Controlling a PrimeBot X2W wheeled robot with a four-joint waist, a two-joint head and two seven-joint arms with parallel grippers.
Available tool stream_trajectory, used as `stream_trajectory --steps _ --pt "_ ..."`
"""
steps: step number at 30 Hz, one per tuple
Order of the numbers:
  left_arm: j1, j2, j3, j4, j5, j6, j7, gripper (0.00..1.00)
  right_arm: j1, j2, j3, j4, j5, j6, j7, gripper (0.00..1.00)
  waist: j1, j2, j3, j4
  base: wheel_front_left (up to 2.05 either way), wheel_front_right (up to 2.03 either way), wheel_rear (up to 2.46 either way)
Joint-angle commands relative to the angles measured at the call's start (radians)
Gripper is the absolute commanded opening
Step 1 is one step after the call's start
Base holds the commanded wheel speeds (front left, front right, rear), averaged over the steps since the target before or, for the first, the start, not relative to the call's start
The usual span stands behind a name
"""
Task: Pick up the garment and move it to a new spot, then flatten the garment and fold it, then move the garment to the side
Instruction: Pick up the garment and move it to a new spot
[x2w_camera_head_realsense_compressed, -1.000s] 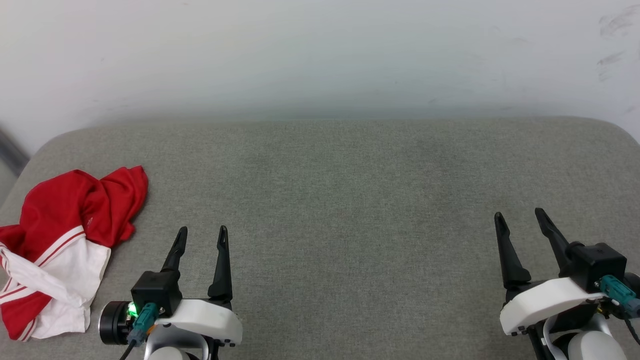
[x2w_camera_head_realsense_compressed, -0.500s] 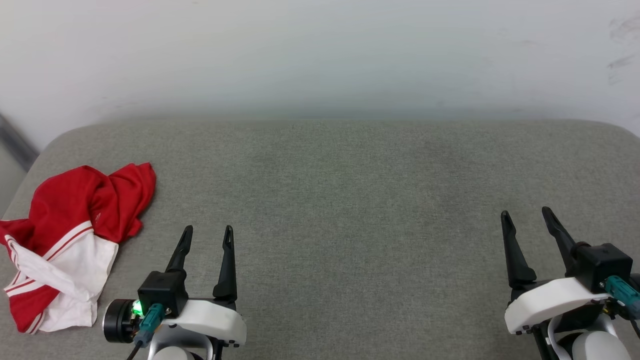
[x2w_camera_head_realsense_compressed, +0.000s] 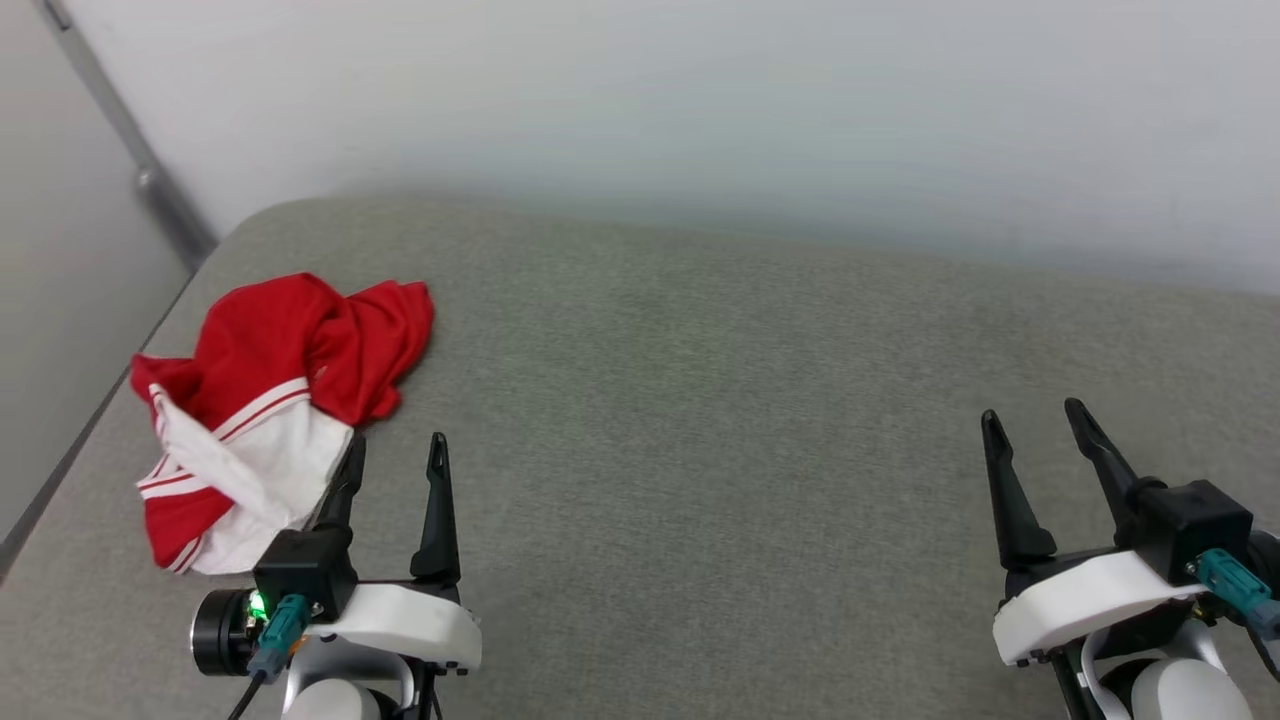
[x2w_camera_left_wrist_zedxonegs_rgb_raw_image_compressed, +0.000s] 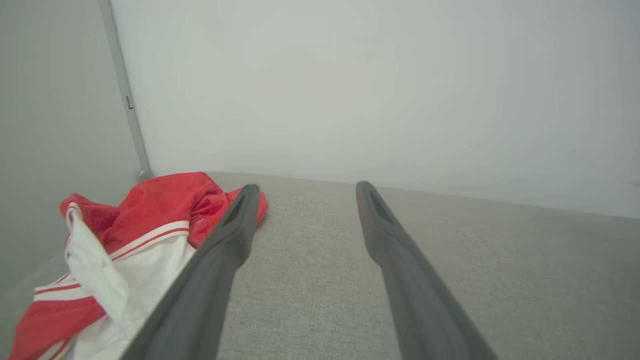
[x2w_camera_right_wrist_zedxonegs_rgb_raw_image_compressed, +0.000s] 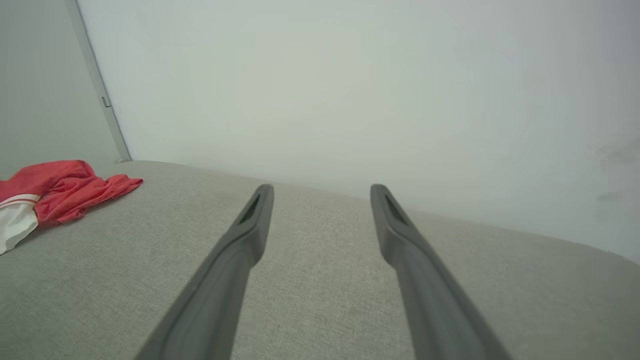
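The garment (x2w_camera_head_realsense_compressed: 270, 400) lies crumpled at the far left of the grey cushioned surface (x2w_camera_head_realsense_compressed: 720, 400), red with a white, red-striped sleeve on top. It also shows at the lower left of the left wrist view as the garment (x2w_camera_left_wrist_zedxonegs_rgb_raw_image_compressed: 130, 240) and far left in the right wrist view as the garment (x2w_camera_right_wrist_zedxonegs_rgb_raw_image_compressed: 55, 192). My left gripper (x2w_camera_head_realsense_compressed: 396, 448) stands open just right of the garment, its left finger at the white sleeve's edge, nothing between the fingers. My right gripper (x2w_camera_head_realsense_compressed: 1035, 422) is open far to the right, holding nothing.
A pale wall (x2w_camera_head_realsense_compressed: 700, 110) runs behind the cushion's far edge. A grey vertical strip (x2w_camera_head_realsense_compressed: 130, 150) marks a wall corner at the upper left, close to the garment. The cushion's left edge (x2w_camera_head_realsense_compressed: 60, 480) drops off beside the garment.
The head camera has turned left, so the whole picture shifted right. My left gripper now stands closer to the garment, its left finger at the white sleeve. Both grippers stay open.
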Motion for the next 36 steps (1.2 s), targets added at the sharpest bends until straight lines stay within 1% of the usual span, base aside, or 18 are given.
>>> stream_trajectory --steps 1,11,18,27,34,36 --pt "-0.003 0.002 0.004 -0.003 -0.001 0.003 -0.002 1.0 0.004 0.003 0.004 -0.008 -0.001 -0.001 0.002 1.0 0.0 0.0 0.004 0.065 0.0 0.0 0.0" --pt "0.012 0.002 0.025 -0.027 -0.009 0.007 -0.002 1.0 0.008 0.003 0.056 -0.042 0.009 -0.001 0.013 1.0 0.0 0.0 0.018 0.274 0.0 0.0 0.0" --pt "0.023 0.001 0.051 -0.044 -0.025 0.011 -0.002 1.0 -0.004 0.002 0.086 -0.058 0.01 -0.001 0.009 1.0 0.0 0.0 0.03 0.374 0.0 0.0 0.0" --pt "0.046 0.001 0.092 -0.085 -0.036 0.027 -0.002 1.0 -0.056 -0.009 0.147 -0.045 0.014 -0.001 0.019 1.0 0.0 0.0 0.056 0.39 0.0 0.0 0.0" --pt "0.027 0.001 0.09 -0.095 -0.04 0.035 -0.002 1.0 -0.076 -0.02 0.152 -0.042 0.017 -0.001 0.02 1.0 0.0 0.0 0.073 0.392 0.0 0.0 0.0" --pt "0.001 0.001 0.086 -0.092 -0.043 0.027 -0.002 1.0 -0.078 -0.024 0.142 -0.049 0.016 -0.001 0.025 1.0 0.0 0.0 0.083 0.391 0.0 0.0 0.0"
